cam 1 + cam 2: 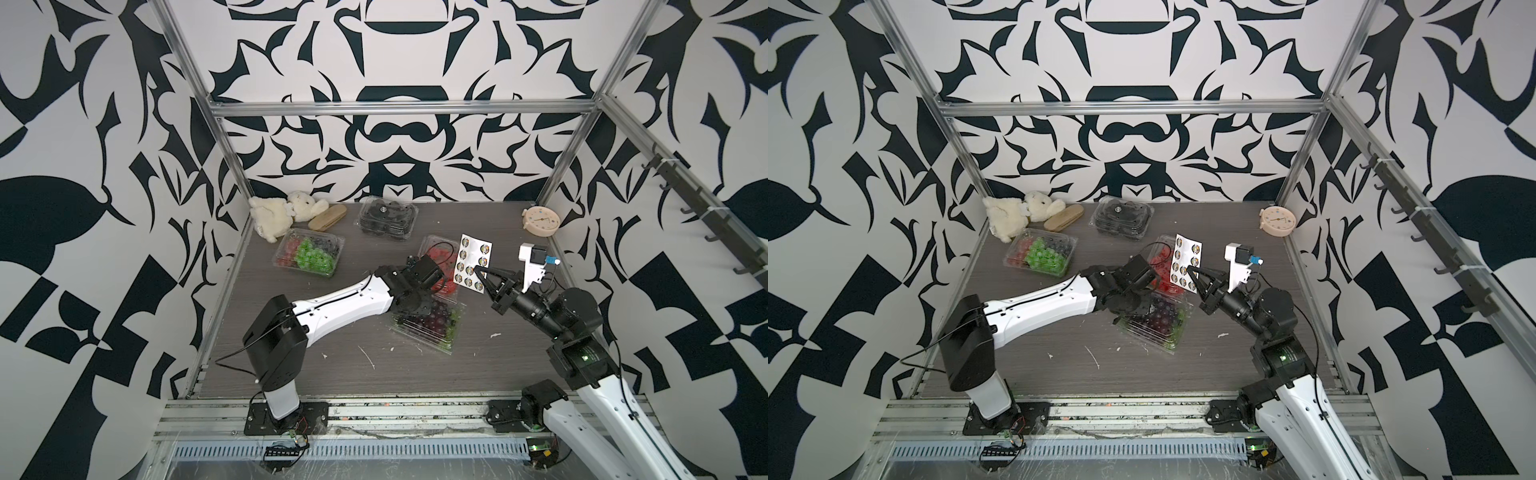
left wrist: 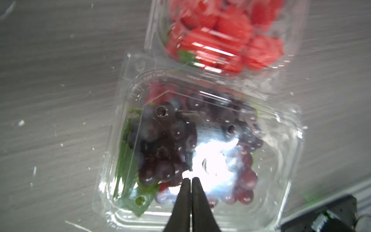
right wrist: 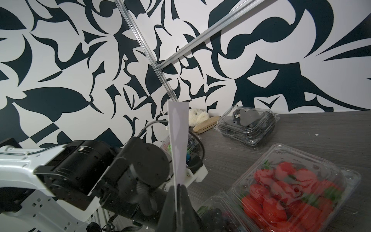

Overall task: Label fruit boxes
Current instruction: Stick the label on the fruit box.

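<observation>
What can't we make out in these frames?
- Whether the left fingers hold a sticker: left wrist view, glare on the grape box lid washes out the tips.
- Sticker sheet print: too small in both top views; edge-on in the right wrist view.
- Strawberry box: partly hidden in top views by left arm and sheet.

Both top views: strawberry box [image 1: 439, 252] half-hid behind left arm [image 1: 345, 297] & sticker sheet [image 1: 473, 264]; left wrist view blurs, crops it.

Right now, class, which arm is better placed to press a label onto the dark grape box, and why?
Left. The left gripper, shut, sits right over the dark grape box lid, while the right gripper is busy clamping the sticker sheet in the air.
</observation>
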`<state>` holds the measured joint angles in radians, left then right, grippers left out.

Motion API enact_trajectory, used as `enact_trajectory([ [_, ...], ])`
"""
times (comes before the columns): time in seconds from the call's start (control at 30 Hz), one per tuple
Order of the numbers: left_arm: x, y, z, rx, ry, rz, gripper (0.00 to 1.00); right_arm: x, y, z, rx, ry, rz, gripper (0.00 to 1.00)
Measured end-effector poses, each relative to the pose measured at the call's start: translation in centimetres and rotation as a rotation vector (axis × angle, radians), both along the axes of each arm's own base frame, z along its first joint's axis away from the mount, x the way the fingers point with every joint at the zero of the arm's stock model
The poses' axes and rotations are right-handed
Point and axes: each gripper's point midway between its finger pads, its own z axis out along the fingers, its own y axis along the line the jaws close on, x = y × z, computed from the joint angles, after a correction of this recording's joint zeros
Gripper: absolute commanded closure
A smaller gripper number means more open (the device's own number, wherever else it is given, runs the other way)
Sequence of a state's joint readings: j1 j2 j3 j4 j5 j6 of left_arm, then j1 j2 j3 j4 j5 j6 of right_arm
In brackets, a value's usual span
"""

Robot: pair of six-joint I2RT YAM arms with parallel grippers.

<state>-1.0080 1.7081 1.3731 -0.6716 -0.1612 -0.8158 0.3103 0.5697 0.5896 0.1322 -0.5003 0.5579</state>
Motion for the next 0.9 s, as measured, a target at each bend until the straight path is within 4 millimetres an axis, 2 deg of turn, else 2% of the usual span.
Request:
enact_trajectory([
  [0.13, -0.2, -1.2, 0.8, -0.086, 0.004, -0.017, 1.00, 0.0, 0.0, -0.1, -0.001, 0.003, 0.000, 1.00],
  [0.4, 0.1, -2.9, 0.2, -0.161, 0.042, -0.033, 1.00, 0.0, 0.0, -0.1, -0.001, 0.002, 0.000, 1.00],
  [0.57, 0.3, -3.1, -0.5, -0.166, 0.060, -0.030, 1.00, 0.0, 0.0, -0.1, -0.001, 0.003, 0.000, 1.00],
  [0.8, -0.1, -2.8, -2.6, -0.131, 0.102, -0.025, 1.00, 0.0, 0.0, -0.1, -0.001, 0.003, 0.000, 1.00],
  [0.9, -0.1, -2.8, -2.7, -0.132, 0.107, -0.025, 1.00, 0.0, 0.0, -0.1, -0.001, 0.003, 0.000, 1.00],
])
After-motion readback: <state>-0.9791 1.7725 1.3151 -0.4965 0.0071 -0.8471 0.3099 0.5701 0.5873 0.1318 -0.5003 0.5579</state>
